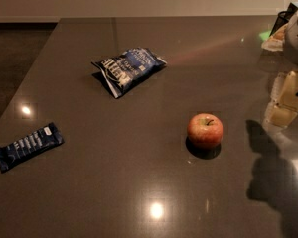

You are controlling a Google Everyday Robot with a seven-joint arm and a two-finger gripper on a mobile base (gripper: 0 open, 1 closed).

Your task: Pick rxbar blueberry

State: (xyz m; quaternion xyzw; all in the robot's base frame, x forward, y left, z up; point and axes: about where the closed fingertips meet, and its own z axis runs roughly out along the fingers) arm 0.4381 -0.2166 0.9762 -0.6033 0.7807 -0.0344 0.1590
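Our jaws are fully open, at far right; the flat navy rxbar blueberry wrapper (30,146) lies far left of them, so we may clip the nearer round red apple (205,130).

Tabletop (114,182): rxbar blueberry (30,146), chip bag (129,69), apple (205,130); end effector (288,100) far right

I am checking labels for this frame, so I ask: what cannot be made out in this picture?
Camera view only:
- gripper, at the right edge above the table: mostly cut off by the frame edge.
- rxbar blueberry, front left: white lettering too small to read.
- chip bag, at the back: print too small to read.
- objects in the top right corner: cut off by the edge, cannot be identified.
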